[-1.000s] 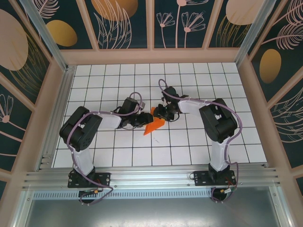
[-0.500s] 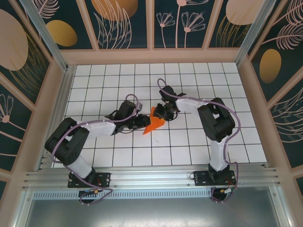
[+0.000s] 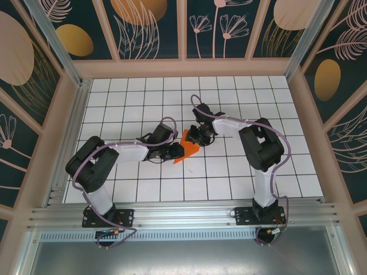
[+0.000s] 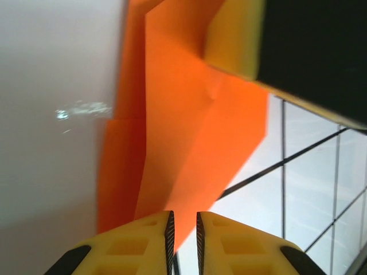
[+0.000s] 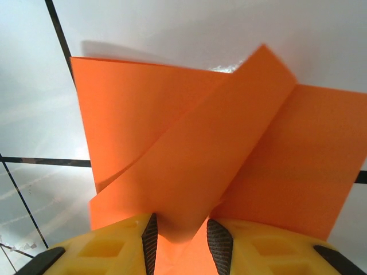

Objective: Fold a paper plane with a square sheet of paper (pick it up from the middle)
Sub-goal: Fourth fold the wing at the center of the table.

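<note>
**Top view.** The orange paper (image 3: pixel 187 148), folded into a pointed wedge, lies on the white gridded worktop (image 3: pixel 241 172) near the centre of the frame. Its tip points to the lower left. The left arm (image 3: pixel 126 152) reaches in from the left, and the left jaws sit at the paper's left edge. The right arm (image 3: pixel 229 123) reaches in from the right, and the right jaws sit at the paper's upper end.

**Left wrist view.** Two yellow fingers (image 4: pixel 126 246) at the bottom edge stand almost together, with only a narrow slit between them. The paper runs down the centre in creased layers, and its lower corner reaches the slit. I cannot tell whether the left jaws are grasping it. At the upper right, a yellow pad (image 4: pixel 232 37) on a black body lies against the paper.

**Right wrist view.** The paper spreads across the centre in overlapping layers. One fold runs down between the two yellow fingers (image 5: pixel 103 249) at the bottom edge. The right jaws are part open around the paper there.
</note>
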Robot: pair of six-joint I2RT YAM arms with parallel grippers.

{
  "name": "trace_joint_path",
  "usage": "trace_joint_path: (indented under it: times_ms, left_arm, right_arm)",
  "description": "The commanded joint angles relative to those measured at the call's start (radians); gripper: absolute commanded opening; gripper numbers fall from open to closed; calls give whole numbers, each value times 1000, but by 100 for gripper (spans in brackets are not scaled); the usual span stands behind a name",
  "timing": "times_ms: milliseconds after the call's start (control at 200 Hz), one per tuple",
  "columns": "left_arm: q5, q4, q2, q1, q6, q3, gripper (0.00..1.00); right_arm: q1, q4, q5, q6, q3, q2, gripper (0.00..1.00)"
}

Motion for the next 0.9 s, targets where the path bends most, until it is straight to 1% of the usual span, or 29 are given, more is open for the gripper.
trace_joint_path:
  times_ms: [0, 150, 350, 440, 560, 646, 776, 891]
  left_arm:
    - [-24, -53, 17, -3, 23, 20, 19]
    - [-25, -47, 20, -2, 22, 14, 19]
    - [-62, -71, 18, -3, 23, 21, 18]
    - [-69, -70, 10, -2, 20, 16, 18]
    - [-80, -74, 2, -2, 16, 11, 18]
    - [-91, -74, 0, -1, 12, 8, 17]
    - [-97, -71, 1, -1, 4, 3, 16]
    - [-90, -62, 7, -2, -3, 0, 16]
  right_arm:
    - [-13, -123, 188, 6, -65, 129, 36]
    - [-13, -121, 182, 4, -65, 129, 36]
    - [-14, -106, 166, 1, -73, 126, 37]
    - [-15, -77, 140, -6, -86, 113, 39]
    - [-19, -40, 113, -22, -105, 95, 46]
    - [-22, -29, 104, -37, -113, 92, 49]
    - [-26, -8, 96, -65, -130, 86, 50]
    - [-26, 15, 83, -102, -141, 75, 49]
